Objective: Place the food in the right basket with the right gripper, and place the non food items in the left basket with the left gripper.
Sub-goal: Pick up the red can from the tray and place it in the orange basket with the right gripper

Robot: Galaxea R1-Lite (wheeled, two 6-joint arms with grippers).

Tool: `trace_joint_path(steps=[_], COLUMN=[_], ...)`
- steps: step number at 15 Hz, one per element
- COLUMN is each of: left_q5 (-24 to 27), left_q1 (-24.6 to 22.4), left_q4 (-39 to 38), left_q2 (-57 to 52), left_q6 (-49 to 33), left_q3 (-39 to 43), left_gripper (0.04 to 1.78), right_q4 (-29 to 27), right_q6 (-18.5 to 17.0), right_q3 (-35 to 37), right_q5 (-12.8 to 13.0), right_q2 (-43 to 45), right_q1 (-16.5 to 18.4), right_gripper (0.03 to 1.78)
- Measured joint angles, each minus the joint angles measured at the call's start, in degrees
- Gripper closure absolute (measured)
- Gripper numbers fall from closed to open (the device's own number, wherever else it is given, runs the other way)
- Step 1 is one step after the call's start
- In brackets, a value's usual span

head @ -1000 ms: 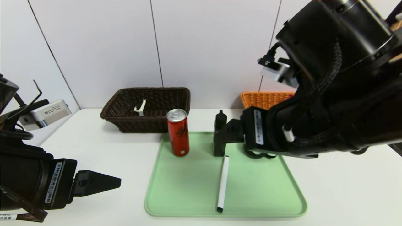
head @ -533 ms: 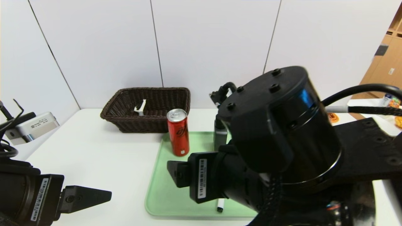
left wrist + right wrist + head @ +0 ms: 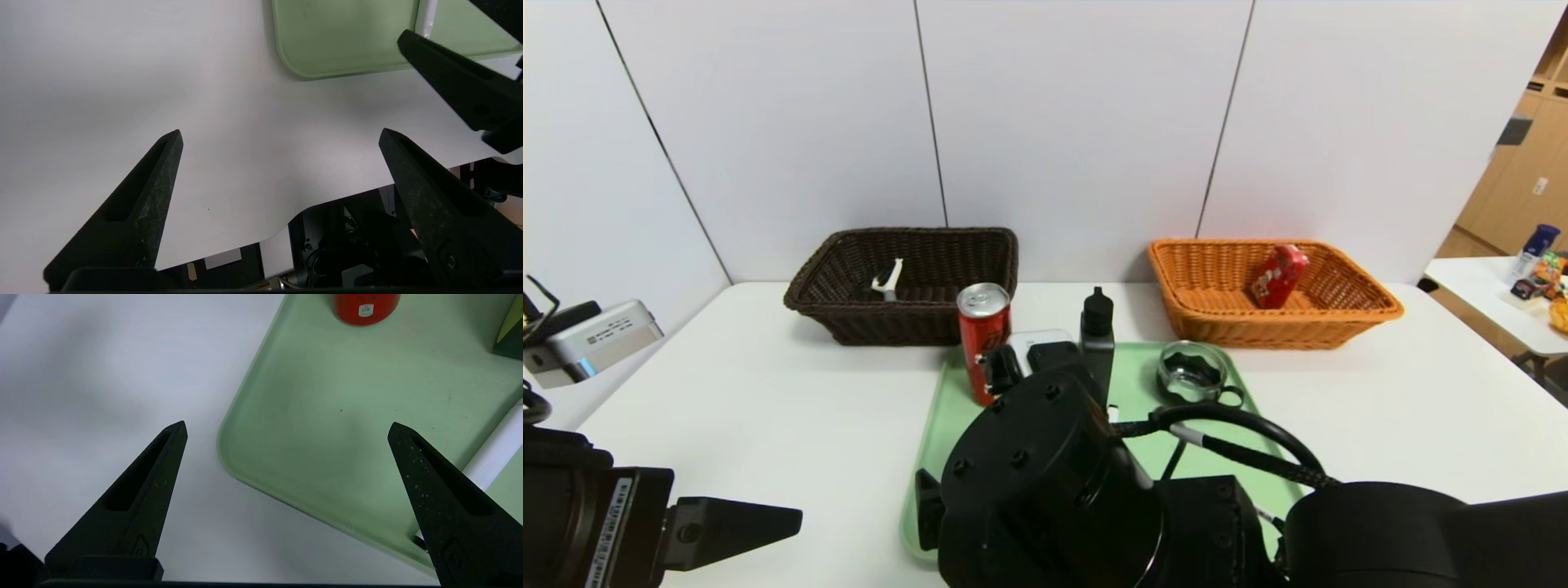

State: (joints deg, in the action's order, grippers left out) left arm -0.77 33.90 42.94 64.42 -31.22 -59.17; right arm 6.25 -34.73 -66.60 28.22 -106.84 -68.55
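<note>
Swinging back from the orange basket (image 3: pixel 1274 306), the right gripper (image 3: pixel 286 428) hangs wide open, empty, over the tray's (image 3: pixel 327 428) near corner; reaching low could topple the can (image 3: pixel 984 341).

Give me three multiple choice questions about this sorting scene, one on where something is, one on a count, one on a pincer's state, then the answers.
1. Where is the red carton?
A. on the tray
B. in the orange basket
C. in the brown basket

2. How many red cans are there?
A. one
B. two
C. three

3. How is the right pincer?
A. shut on the marker
B. shut on the can
C. open, holding nothing

Answers:
1. B: it leans inside the orange basket.
2. A: a single can stands on the tray.
3. C: its jaws stand wide apart over the tray's corner.
</note>
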Motion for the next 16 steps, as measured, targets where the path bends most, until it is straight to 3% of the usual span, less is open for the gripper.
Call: trace_joint_path(steps=[3, 6, 10, 16], left_q5=[0.0, 0.0, 0.0, 0.0], left_q1=[0.0, 0.0, 0.0, 0.0], left_q4=[-0.1, 0.1, 0.3, 0.3], left_q2=[0.4, 0.5, 0.2, -0.6], left_q6=[0.0, -0.1, 0.0, -0.1], left_q3=[0.1, 0.4, 1.2, 2.1], left_gripper=[0.13, 0.13, 0.13, 0.13], right_q4=[4.9, 12.3, 19.4, 27.9], right_q6=[1.0, 5.7, 9.1, 15.2], right_q3=[1.2, 1.3, 1.4, 1.7], right_q5=[1.2, 4.8, 6.4, 11.1], right_q2=[-3.2, -7.0, -11.2, -15.1], right_q1=[0.1, 0.3, 0.2, 0.4], right_gripper=[0.11, 0.11, 0.11, 0.11])
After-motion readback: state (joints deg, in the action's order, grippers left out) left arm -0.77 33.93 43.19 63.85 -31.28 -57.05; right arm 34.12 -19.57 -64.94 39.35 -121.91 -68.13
